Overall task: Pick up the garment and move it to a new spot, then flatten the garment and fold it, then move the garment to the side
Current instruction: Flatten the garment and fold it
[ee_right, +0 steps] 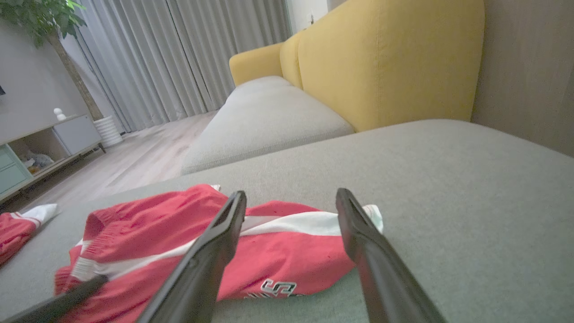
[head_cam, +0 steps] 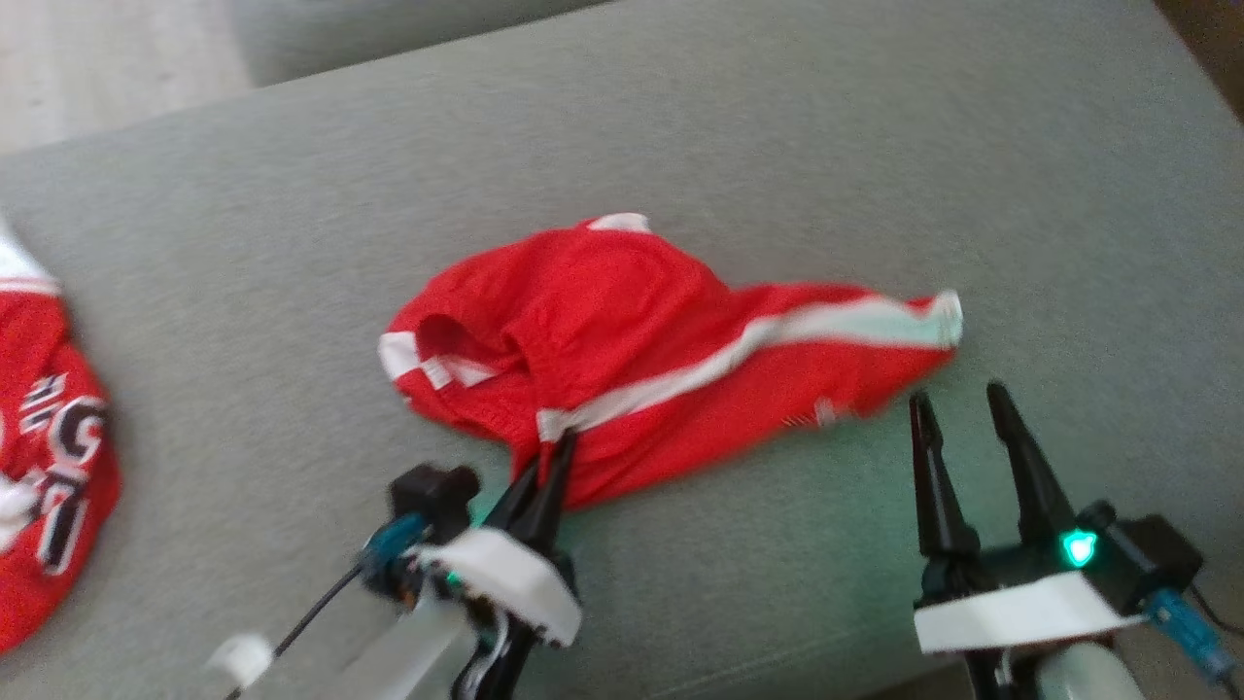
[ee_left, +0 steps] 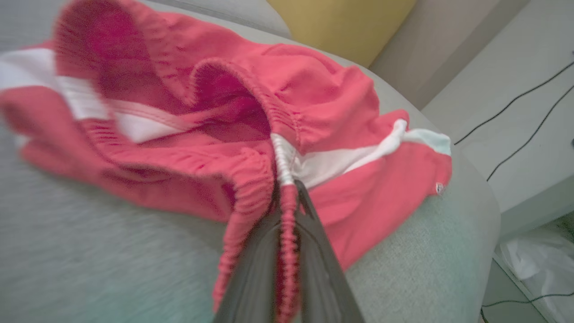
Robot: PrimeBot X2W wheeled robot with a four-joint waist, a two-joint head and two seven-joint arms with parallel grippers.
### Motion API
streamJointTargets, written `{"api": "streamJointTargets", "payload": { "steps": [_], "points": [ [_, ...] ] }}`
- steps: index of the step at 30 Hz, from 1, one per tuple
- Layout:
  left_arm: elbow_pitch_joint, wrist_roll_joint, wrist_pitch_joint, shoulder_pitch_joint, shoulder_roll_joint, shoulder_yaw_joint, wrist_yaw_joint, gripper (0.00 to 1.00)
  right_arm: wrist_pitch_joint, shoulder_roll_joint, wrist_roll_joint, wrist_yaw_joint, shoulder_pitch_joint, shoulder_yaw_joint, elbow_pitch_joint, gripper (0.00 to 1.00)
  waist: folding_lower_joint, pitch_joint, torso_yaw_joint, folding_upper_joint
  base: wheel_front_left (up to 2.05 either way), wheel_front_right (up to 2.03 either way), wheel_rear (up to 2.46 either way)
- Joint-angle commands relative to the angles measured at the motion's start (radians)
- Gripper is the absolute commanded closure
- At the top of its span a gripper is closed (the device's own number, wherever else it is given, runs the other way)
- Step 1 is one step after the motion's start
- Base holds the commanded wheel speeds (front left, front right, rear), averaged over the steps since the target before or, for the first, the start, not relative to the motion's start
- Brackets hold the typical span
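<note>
Bare grey cushion [head_cam: 875,146] lies open beyond the red garment [head_cam: 632,331], which bunches across the middle before me. A second red garment [head_cam: 29,335] crowds my far left; a yellow backrest [ee_right: 390,63] rises past the cushion's far edge.

Grey couch cushion [ee_right: 448,179], yellow backrest [ee_right: 390,63], grey curtains [ee_right: 179,54], pale wood floor [ee_right: 134,157]

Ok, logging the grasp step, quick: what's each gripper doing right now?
Left gripper: shut on the red shorts.
Right gripper: open, holding nothing, near the shorts' leg end.
</note>
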Motion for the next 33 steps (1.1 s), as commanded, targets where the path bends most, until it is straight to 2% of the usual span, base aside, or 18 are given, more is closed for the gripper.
{"api": "streamJointTargets", "payload": {
  "steps": [1, 4, 8, 15, 20, 30, 33],
  "points": [
    [-0.058, 0.010, -0.012, -0.011, 0.024, 0.055, 0.011, 1.00, -0.002, -0.006, -0.009, 0.007, 0.003, 0.018, -0.015, 0.00, 0.0002, -0.025, 0.052, 0.0000, 0.00, 0.00, 0.00],
    [-0.177, 0.029, -0.012, 0.071, 0.057, 0.113, 0.039, 1.00, -0.002, -0.009, -0.011, 0.007, 0.026, 0.016, 0.044, 0.00, 0.0002, -0.041, 0.096, 0.0000, 0.00, 0.00, 0.00],
    [-0.256, 0.051, -0.012, 0.133, 0.087, 0.143, 0.058, 1.00, -0.002, -0.023, -0.001, 0.007, 0.036, 0.021, 0.130, 0.00, 0.0002, -0.054, 0.135, 0.0000, 0.00, 0.00, 0.00],
    [-0.299, 0.061, -0.012, 0.164, 0.083, 0.148, 0.062, 1.00, -0.002, -0.041, -0.016, 0.007, 0.016, 0.018, 0.238, 0.00, 0.0002, -0.070, 0.178, 0.0000, 0.00, 0.00, 0.00],
    [-0.309, 0.072, -0.012, 0.167, 0.083, 0.147, 0.066, 1.00, -0.002, -0.036, -0.054, 0.007, -0.004, -0.016, 0.243, 0.00, 0.0002, -0.070, 0.192, 0.0000, 0.00, 0.00, 0.00],
    [-0.320, 0.079, -0.012, 0.160, 0.089, 0.148, 0.070, 1.00, -0.002, -0.023, -0.084, 0.007, -0.034, -0.015, 0.249, 0.00, 0.0002, -0.063, 0.199, 0.0000, 0.00, 0.00, 0.00],
    [-0.324, 0.078, -0.012, 0.159, 0.092, 0.148, 0.072, 1.00, -0.002, -0.021, -0.096, 0.007, -0.044, -0.022, 0.255, 0.89, 0.0002, -0.062, 0.199, 0.0000, 0.00, 0.00, 0.00]
  ]
}}
